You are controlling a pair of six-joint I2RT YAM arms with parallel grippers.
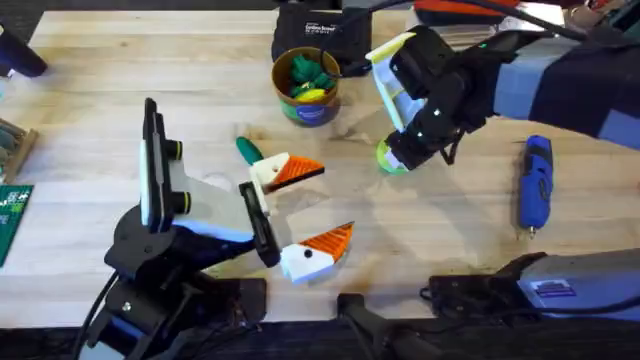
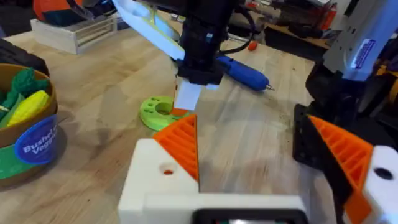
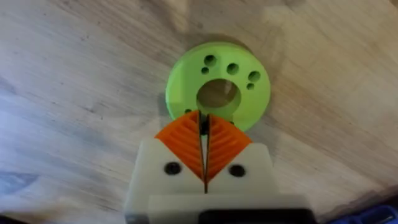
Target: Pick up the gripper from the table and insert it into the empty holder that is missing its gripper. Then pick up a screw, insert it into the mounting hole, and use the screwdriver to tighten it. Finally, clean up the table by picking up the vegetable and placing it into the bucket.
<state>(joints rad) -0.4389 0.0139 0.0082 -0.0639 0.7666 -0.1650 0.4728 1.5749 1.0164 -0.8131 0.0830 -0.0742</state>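
Overhead: left hand (image 1: 300, 215) wide open on the worktop (image 1: 90, 100); green vegetable (image 1: 247, 150) just beside its upper finger; bucket (image 1: 306, 88) beyond; blue screwdriver (image 1: 535, 183) far right.
Left wrist: lime disc (image 2: 155, 112) under the right hand (image 2: 186, 102).
Right wrist: right hand (image 3: 204, 140) fingers pressed together, nothing between the tips, over the disc.

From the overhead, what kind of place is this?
Probably a robotics lab workbench: a wooden table with a blue screwdriver, a green circuit board at its edge, and a bucket of toy vegetables.
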